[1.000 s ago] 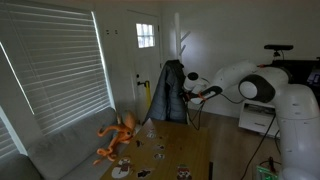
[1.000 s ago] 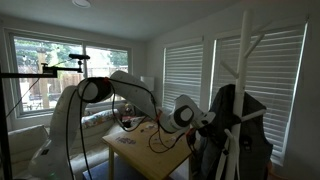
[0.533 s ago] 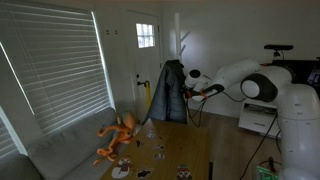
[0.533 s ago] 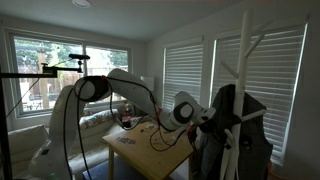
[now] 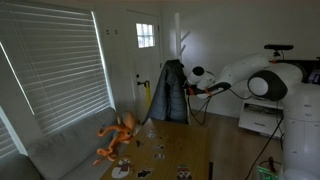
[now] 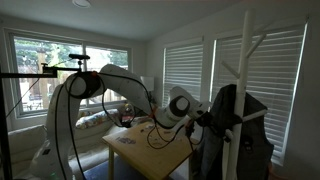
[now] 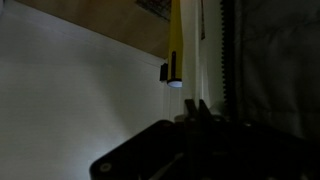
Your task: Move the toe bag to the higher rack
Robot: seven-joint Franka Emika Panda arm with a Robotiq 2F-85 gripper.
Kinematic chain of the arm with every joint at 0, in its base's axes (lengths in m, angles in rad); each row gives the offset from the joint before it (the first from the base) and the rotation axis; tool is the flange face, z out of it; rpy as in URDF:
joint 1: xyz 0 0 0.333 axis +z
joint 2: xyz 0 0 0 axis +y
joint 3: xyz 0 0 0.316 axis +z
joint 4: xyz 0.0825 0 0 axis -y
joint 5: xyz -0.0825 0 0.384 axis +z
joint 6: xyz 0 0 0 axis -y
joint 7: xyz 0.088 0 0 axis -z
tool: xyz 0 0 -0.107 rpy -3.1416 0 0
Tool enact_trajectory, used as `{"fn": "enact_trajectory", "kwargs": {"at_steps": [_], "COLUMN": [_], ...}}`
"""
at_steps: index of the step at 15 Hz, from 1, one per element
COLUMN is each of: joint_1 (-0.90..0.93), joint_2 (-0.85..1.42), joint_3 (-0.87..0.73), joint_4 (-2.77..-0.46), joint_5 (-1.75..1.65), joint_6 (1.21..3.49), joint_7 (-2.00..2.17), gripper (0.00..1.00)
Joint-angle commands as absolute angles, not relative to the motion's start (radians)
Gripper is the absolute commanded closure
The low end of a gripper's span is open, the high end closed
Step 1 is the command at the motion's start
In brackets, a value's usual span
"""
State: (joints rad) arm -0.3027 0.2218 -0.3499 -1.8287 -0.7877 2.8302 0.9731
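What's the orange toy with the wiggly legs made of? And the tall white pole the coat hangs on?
The orange toy looks like soft plush fabric: matte, with limp, curling legs. The white coat stand looks like painted wood or metal: smooth, straight, evenly white. Too small to tell which.

Home, sofa (image 5: 55, 152), window blinds (image 5: 58, 62), front door (image 5: 143, 68)

- The higher rack (image 6: 261, 42): a thin white peg, slanting upward from near the top of the coat stand (image 6: 245, 110), and bare. It shows in both exterior views.
- The toe bag (image 5: 179, 97): shows only as a paler greyish strip of soft cloth, hanging limp on the coat stand's lower half, well below that peg. Its pattern is too small to tell.
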Motion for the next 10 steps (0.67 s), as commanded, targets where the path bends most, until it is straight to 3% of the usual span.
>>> {"fn": "enact_trajectory", "kwargs": {"at_steps": [1,10], "joint_1": [-0.267,-0.239], "joint_2": [0.143,-0.032], "joint_3": [-0.378,-0.393], "joint_4": [-1.889,-1.940], "joint_5": [-0.879,-1.287], "joint_6": [2.825,2.792], "joint_7": [1.079,1.498], "gripper": [0.99,0.99]}}
